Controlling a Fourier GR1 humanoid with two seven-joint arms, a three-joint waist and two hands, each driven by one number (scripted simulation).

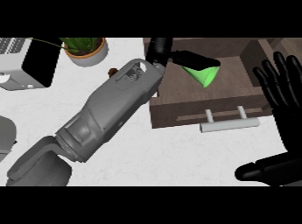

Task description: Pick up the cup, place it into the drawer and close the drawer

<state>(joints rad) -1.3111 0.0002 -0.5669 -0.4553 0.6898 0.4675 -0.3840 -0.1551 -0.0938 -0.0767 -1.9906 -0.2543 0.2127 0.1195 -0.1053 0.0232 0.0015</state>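
The left hand (179, 54) extends over the open dark-brown wooden drawer (179, 114). Its black fingers curl round the rim of the bright green conical cup (203, 75), which hangs tilted just below the fingertips, inside the drawer's outline. Pick-up appears complete. Remaining: release the cup, then close the drawer by its white bar handle (226, 125). The right hand (289, 127) rests at the view's right, fingers straight.

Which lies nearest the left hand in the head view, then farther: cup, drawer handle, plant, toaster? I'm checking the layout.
1. Cup, at the left hand, over the drawer.
2. Plant, to its left.
3. Drawer handle, below it.
4. Toaster, far left.
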